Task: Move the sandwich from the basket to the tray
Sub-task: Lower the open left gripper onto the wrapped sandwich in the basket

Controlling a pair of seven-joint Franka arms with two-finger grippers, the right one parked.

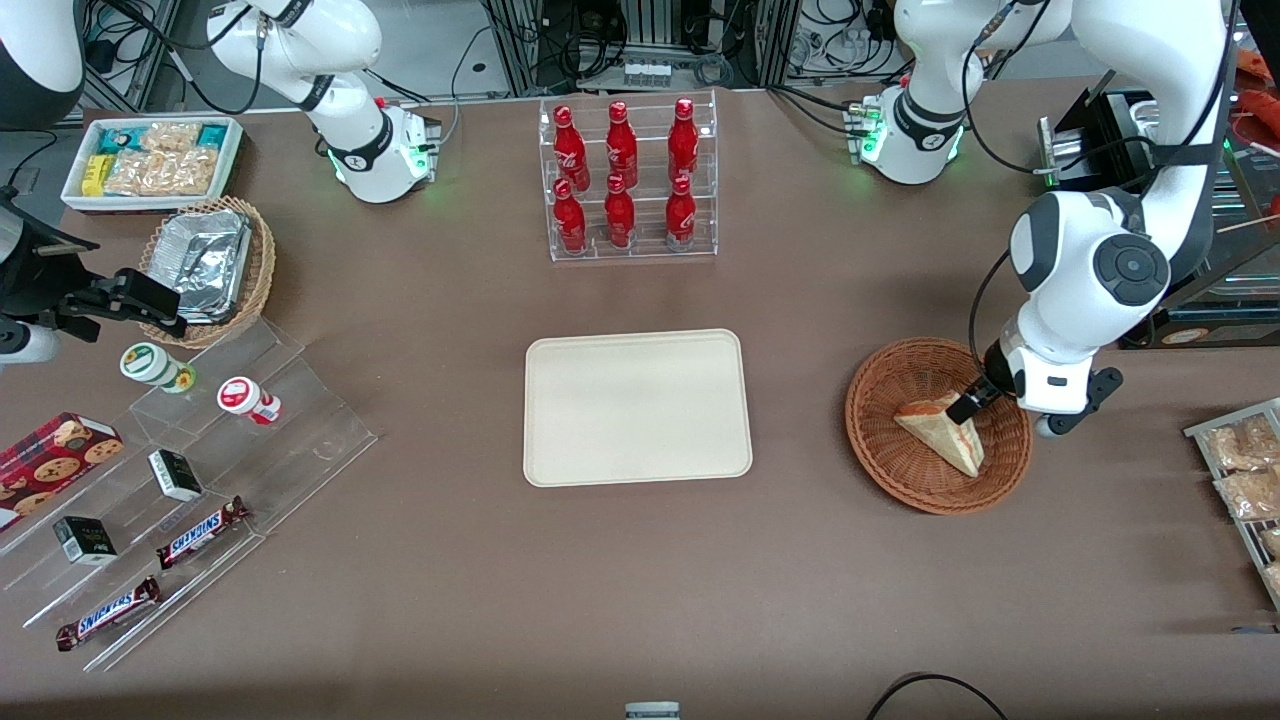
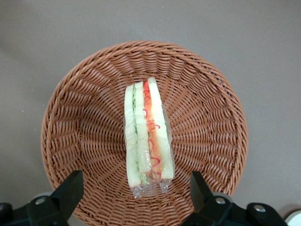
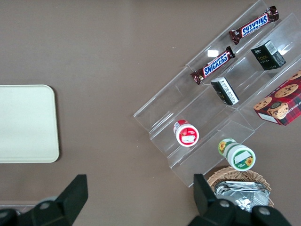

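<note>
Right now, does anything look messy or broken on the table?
Nothing stands out. The sandwich sits on its edge in the basket, wrapped and whole, the open claw hangs over it, and the tray lies flat.

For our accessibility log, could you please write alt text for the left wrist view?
A wrapped sandwich stands on edge in a round wicker basket on a brown table, with the open gripper hovering above, one finger on either side.
</note>
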